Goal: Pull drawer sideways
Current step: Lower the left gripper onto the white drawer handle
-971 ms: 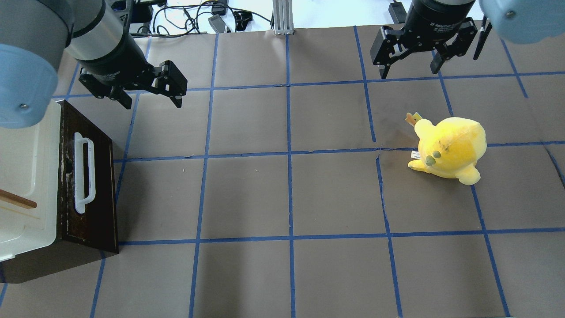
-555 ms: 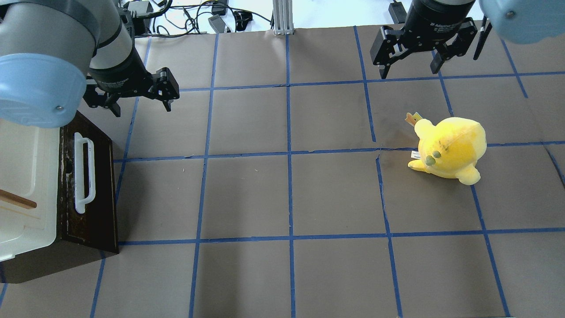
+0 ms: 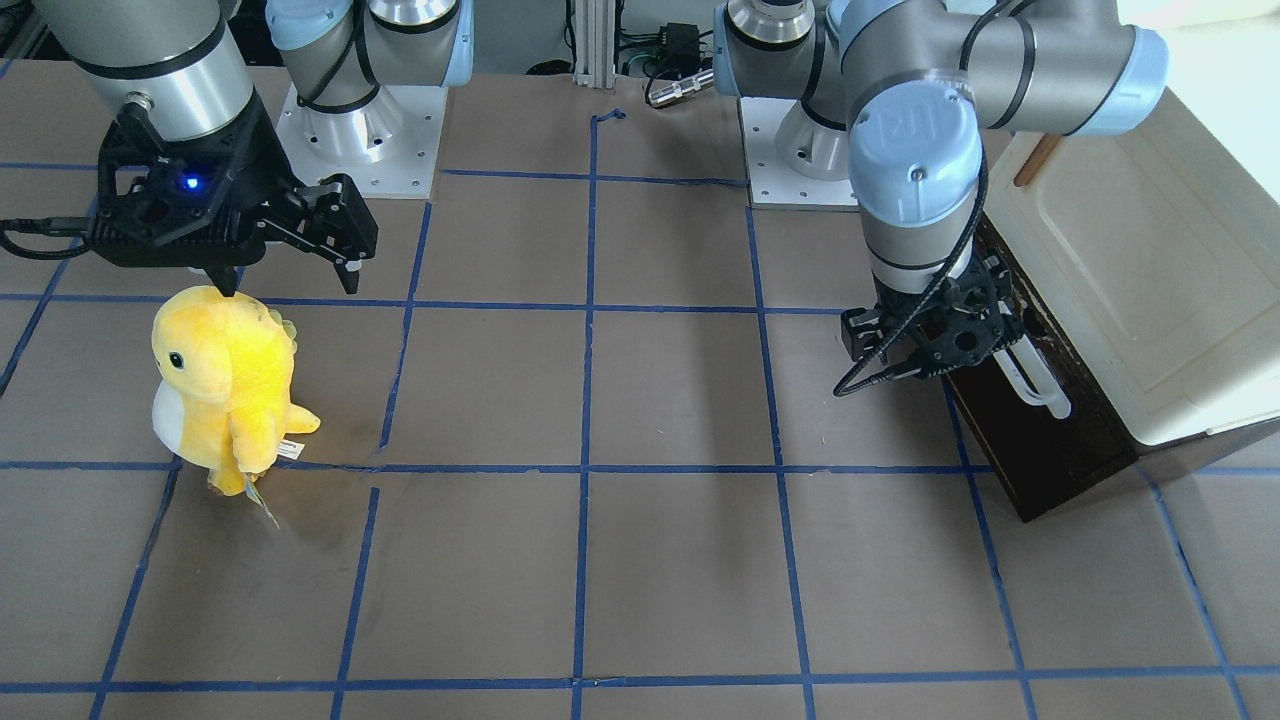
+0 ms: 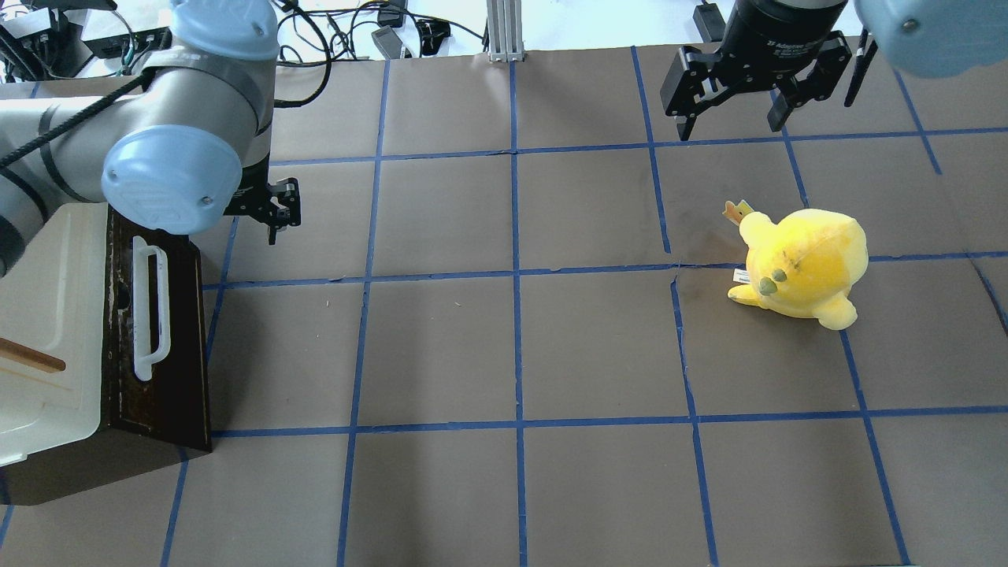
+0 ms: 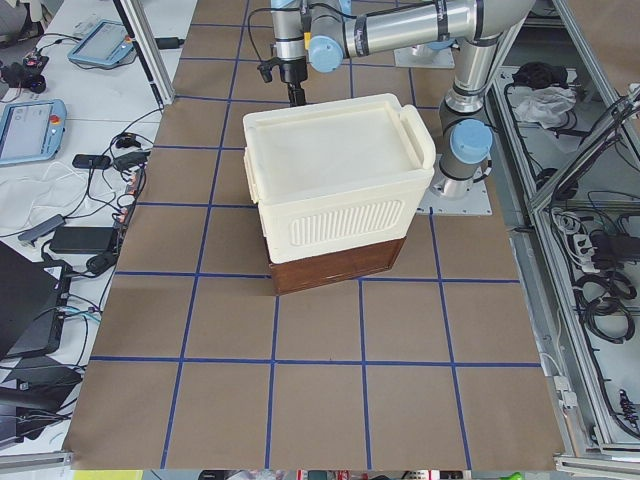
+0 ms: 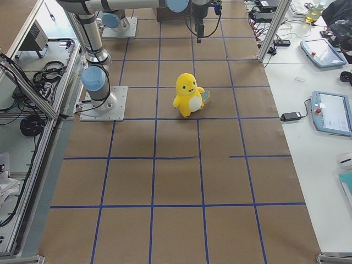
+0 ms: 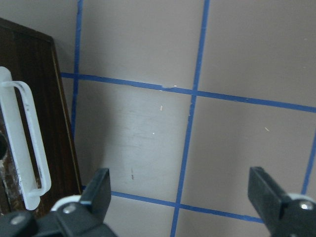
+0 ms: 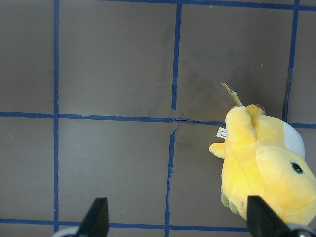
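Note:
The dark brown drawer (image 4: 177, 339) sits under a cream cabinet at the table's left edge, and its pale sides do not show. Its long white bar handle (image 4: 150, 311) also shows in the front view (image 3: 1035, 385) and the left wrist view (image 7: 24, 148). My left gripper (image 7: 180, 197) is open and empty. It hangs well above the table in front of the drawer's far end (image 3: 935, 335) and is half hidden under my elbow in the overhead view (image 4: 272, 209). The handle lies outside its jaws. My right gripper (image 4: 728, 122) is open and empty at the back right.
The cream cabinet (image 4: 47, 299) with a small wooden handle (image 4: 31, 358) sits on top of the drawer. A yellow plush toy (image 4: 803, 264) stands on the right, just in front of my right gripper (image 3: 285, 280). Blue tape lines grid the brown table.
My left arm has swung round and its gripper has come down closer to the drawer's far end, staying open. The right arm, drawer and plush have not moved.

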Motion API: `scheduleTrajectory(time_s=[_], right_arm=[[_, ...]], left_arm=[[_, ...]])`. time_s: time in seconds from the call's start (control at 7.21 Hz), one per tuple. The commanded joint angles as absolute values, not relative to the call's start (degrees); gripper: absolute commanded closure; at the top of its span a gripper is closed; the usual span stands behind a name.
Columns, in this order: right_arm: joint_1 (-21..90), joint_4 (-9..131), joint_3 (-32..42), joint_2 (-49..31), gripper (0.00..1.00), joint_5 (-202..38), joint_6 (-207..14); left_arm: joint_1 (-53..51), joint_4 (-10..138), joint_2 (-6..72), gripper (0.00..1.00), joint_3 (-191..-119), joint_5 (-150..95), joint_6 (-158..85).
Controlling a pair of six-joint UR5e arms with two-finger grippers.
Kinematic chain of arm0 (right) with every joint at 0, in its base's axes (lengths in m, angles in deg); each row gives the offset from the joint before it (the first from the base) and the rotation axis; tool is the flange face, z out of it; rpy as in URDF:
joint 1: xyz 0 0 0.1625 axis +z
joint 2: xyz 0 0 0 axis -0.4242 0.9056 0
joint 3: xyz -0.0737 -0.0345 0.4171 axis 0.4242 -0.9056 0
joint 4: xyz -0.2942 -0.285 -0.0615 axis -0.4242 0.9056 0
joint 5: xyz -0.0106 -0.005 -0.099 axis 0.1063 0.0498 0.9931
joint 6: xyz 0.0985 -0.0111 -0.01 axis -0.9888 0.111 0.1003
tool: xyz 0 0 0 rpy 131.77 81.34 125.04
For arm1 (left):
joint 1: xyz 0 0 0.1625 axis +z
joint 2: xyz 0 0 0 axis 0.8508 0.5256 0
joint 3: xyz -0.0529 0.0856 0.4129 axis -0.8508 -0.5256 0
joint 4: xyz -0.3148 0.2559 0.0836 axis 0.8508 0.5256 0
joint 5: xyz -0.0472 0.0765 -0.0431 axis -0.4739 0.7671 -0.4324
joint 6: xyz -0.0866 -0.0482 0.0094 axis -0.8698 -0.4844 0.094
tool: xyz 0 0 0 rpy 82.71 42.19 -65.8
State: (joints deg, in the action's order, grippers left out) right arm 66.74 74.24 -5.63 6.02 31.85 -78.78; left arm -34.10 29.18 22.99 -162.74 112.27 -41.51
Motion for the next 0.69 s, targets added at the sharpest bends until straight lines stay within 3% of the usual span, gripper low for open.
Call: scheduleTrajectory(time_s=[0.0,0.55], right_arm=[[66.74,74.24,-5.63,6.02,0.00,31.86,-78.78],[66.74,74.24,-5.63,6.02,0.00,31.86,-78.78]], left_arm=[[-34.60,29.75,26.77,0.00,-164.28,121.24,-47.48],[-36.19,32.04,32.40,0.00,-166.30,135.43,-49.00]])
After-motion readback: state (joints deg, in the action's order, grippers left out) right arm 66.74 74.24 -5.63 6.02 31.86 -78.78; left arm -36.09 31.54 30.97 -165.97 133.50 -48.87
